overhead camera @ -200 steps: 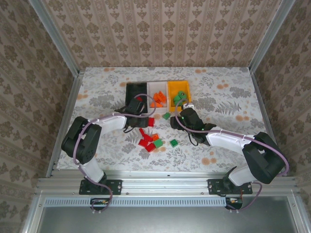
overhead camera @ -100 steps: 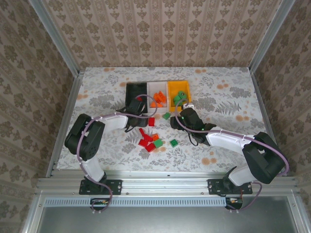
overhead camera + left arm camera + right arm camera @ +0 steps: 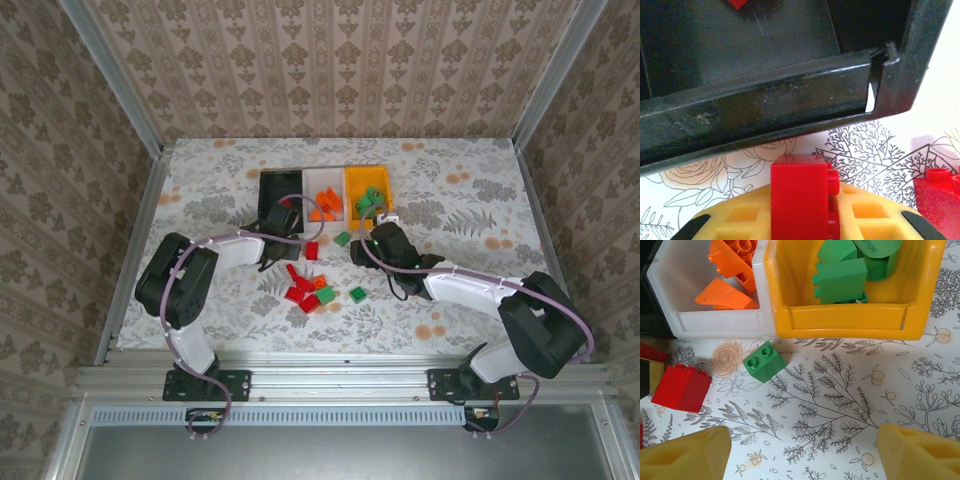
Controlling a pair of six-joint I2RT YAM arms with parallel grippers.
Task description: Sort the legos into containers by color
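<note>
My left gripper (image 3: 805,220) is shut on a red lego (image 3: 800,197), just above the table and close in front of the black container's near wall (image 3: 765,105). Seen from above, the left gripper (image 3: 283,222) sits at that black bin (image 3: 266,190). The right gripper (image 3: 802,450) is open over bare table, in front of the orange-yellow container (image 3: 845,320), which holds green legos (image 3: 840,280). Beside it, the white container (image 3: 720,322) holds orange legos (image 3: 732,260). A loose green lego (image 3: 764,361) lies ahead and left of the right gripper.
A red lego (image 3: 682,387) lies left of the green one. A cluster of red, orange and green legos (image 3: 305,290) lies mid-table between the arms, with one green lego (image 3: 357,294) to its right. Patterned walls close in the table on three sides.
The left gripper has closed its jaws on the red lego in front of the black bin. The right arm has not moved.
</note>
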